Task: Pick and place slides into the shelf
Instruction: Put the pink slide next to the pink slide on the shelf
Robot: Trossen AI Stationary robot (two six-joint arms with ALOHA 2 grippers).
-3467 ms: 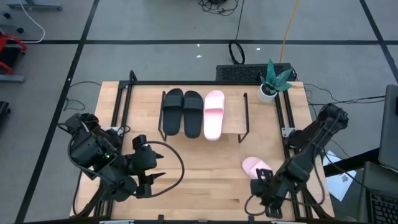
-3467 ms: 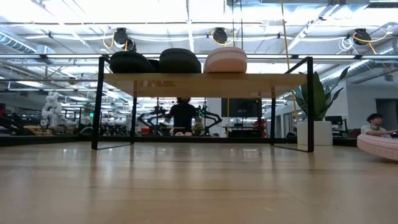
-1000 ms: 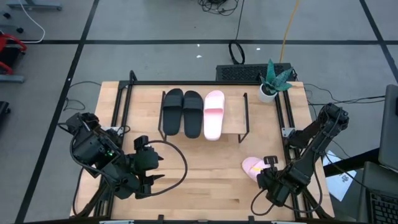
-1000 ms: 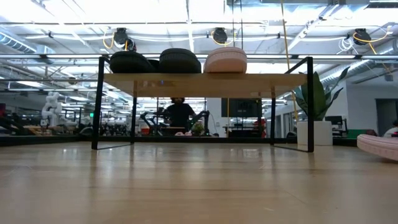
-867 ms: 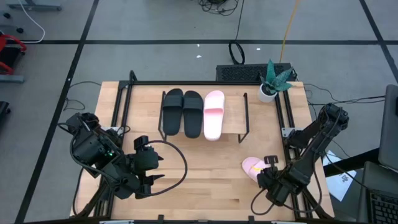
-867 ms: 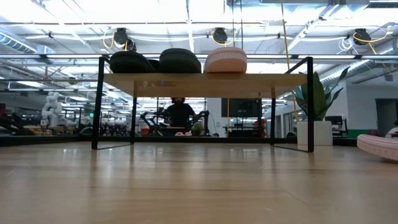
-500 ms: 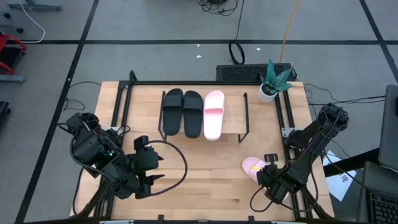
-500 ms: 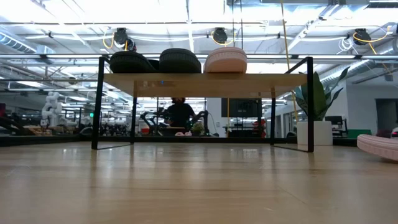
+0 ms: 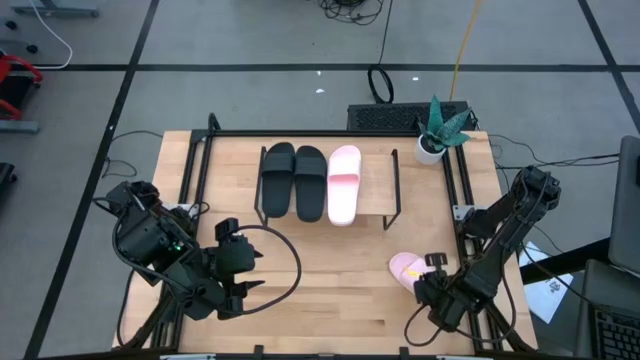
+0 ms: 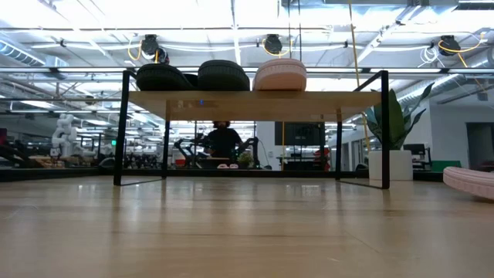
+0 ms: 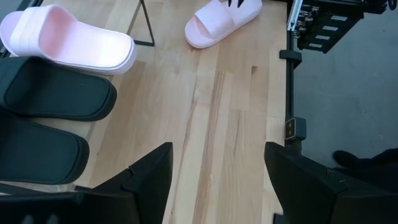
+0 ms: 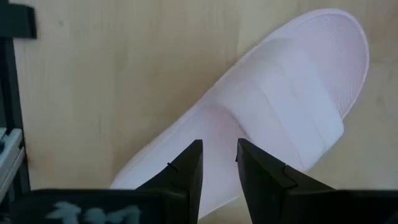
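Observation:
The shelf [image 9: 375, 195] stands at the table's far middle. On its plank lie two black slides [image 9: 277, 180] [image 9: 310, 182] and one pale pink slide [image 9: 343, 183], all resting on their soles. The second pink slide [image 9: 404, 266] lies sole down on the table at the near right; it also shows in the left wrist view [image 11: 222, 22] and the low view [image 10: 471, 181]. My right gripper [image 12: 219, 155] points down over this slide's heel half [image 12: 186, 143], its fingers a narrow gap apart. My left gripper [image 11: 217, 162] is partly open and empty at the near left [image 9: 245, 285]. My right gripper comes from above at the pink slide's heel half [image 12: 217, 124], whose footbed shows in the gap between the fingers. I cannot tell whether the fingertips touch it. The slide lies flat on the table.
A potted plant [image 9: 437, 135] stands at the far right corner. Black frame rails [image 9: 190, 170] run along the table's left and right sides. The left arm's cable [image 9: 285, 270] loops over the near middle. Bare wood lies between the shelf and the near edge. A person [image 10: 222, 139] sits far behind.

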